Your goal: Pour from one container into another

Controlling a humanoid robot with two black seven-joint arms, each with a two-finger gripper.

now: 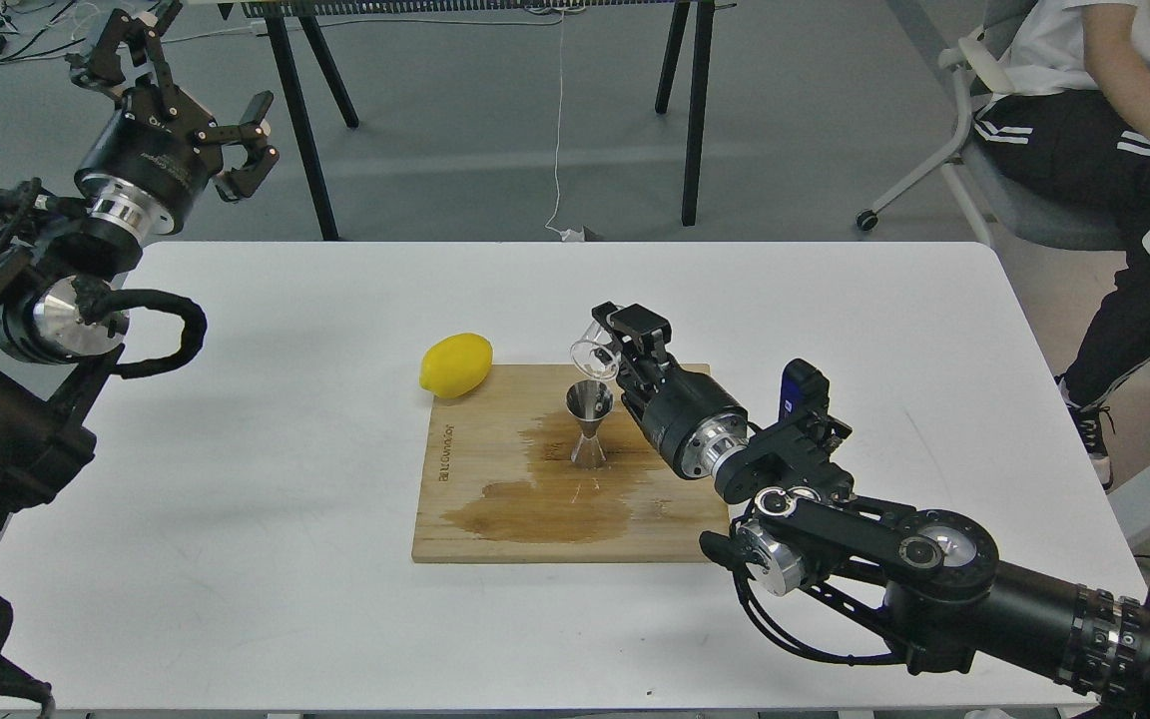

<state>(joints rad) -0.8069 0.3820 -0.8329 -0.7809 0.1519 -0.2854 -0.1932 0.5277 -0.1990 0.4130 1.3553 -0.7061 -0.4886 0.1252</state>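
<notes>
- The left gripper (198,92) is raised off the far left corner of the white table (236,479), over the floor beyond it; its fingers are spread wide apart and have hold of nothing.
- A yellow lemon (455,364) lies on the table, touching the far left corner of the wooden cutting board (475,519).
- The board sits near the middle of the table. A large dark wet patch spreads across its middle and toward its near edge.
- The shiny metal jigger (589,425) stands upright on the board, right of centre and nearer the far edge, at the top of the wet patch.
- The clear glass cup (596,355) is held in the air just above the jigger, tipped on its side with its mouth turned left and down toward the jigger's open top. I cannot tell whether liquid is running out.
- The right gripper (619,352) reaches in from the near right corner of the table, over the board's right edge, its fingers closed around the cup.
</notes>
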